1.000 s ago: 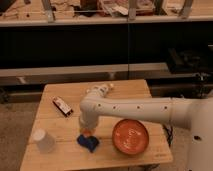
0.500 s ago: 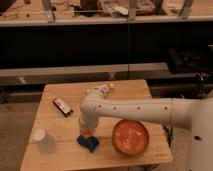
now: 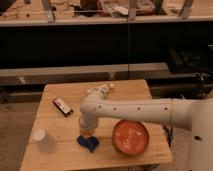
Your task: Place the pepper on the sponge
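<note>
— Orange shows at the tip of the gripper. Is that the pepper?

— Yes. It sits low, right at the upper edge of the dark-blue sponge, and it seems to touch it.

— What changes over the last second?

— Almost nothing. The arm stays bent over the same spot of the wooden table. The fingers stay pressed together, and the pepper appears to be still pinched between them.

— What does that mean for the task?

— The carrying looks finished. The pepper is at the sponge, but it does not lie free on it, so the letting go probably remains. The orange plate, the white cup and the packet keep their places.
</note>
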Motion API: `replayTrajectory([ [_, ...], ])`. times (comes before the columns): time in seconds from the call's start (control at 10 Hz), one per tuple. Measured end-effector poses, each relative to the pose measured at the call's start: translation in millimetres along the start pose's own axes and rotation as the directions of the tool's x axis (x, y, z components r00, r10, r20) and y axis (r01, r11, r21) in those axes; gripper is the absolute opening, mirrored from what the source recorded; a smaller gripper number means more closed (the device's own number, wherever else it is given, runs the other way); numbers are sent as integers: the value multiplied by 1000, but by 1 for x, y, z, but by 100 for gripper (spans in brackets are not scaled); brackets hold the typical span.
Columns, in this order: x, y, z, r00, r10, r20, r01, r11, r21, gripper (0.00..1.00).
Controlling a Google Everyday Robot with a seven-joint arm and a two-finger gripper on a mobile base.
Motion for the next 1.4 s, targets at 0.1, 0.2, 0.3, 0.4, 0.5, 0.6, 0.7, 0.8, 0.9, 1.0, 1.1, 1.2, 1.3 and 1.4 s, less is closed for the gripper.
replayTrajectory([
  [0.1,-1,0,1,1000,2,1,-2,1000,1,0],
  [0.2,-1,0,1,1000,4,0,-4,1000,1,0],
  [0.3,-1,0,1,1000,5,0,-5,1000,1,0],
  [0.4,-1,0,2,1000,7,1,-7,1000,2,5],
  [0.5,-2,0,2,1000,8,1,-8,1000,4,12],
  [0.6,-2,0,2,1000,11,1,-11,1000,4,20],
  [0.7,-3,0,3,1000,13,2,-13,1000,6,22],
  [0.8,-3,0,3,1000,14,2,-14,1000,7,22],
  [0.9,-3,0,4,1000,15,2,-15,1000,7,22],
  [1.0,-3,1,4,1000,16,3,-16,1000,7,22],
  [1.1,-4,1,5,1000,18,3,-18,1000,8,22],
  [1.2,-4,1,5,1000,20,4,-20,1000,9,22],
  [1.3,-4,1,6,1000,22,4,-22,1000,10,22],
  [1.4,-5,1,6,1000,24,5,-24,1000,11,23],
])
